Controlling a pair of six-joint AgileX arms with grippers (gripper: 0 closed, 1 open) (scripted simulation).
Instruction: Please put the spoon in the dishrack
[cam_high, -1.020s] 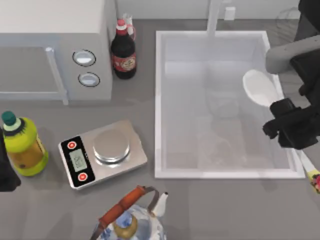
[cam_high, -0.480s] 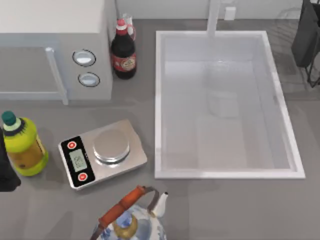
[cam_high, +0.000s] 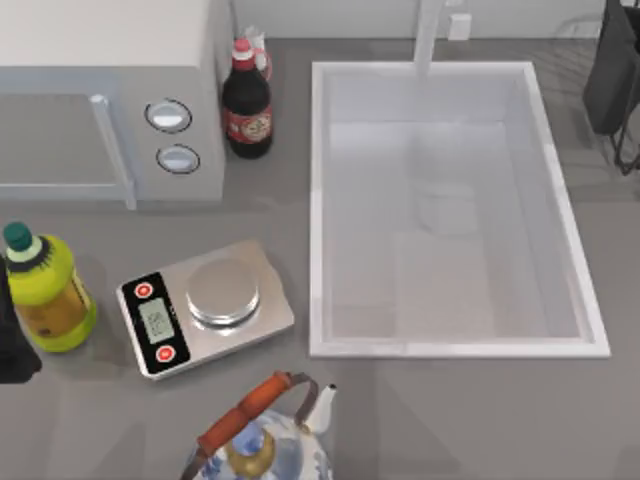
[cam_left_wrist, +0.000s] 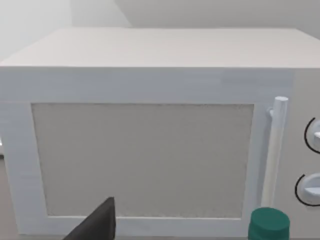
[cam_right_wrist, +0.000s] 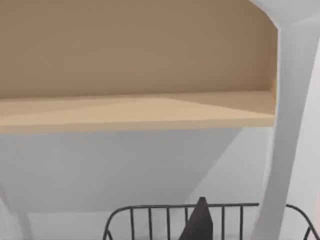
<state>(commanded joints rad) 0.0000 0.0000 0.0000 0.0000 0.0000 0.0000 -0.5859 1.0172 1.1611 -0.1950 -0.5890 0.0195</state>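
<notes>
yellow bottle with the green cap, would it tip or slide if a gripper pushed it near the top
The yellow bottle looks taller than it is wide, so a push near its green cap would probably tip it rather than slide it. Its rounded body suggests it would roll once down. It appears mostly full, so likely heavy for its size.

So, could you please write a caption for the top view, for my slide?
Right arm out of view; left arm parked by the yellow bottle.

No legible text; bottle label possibly printed.
</notes>
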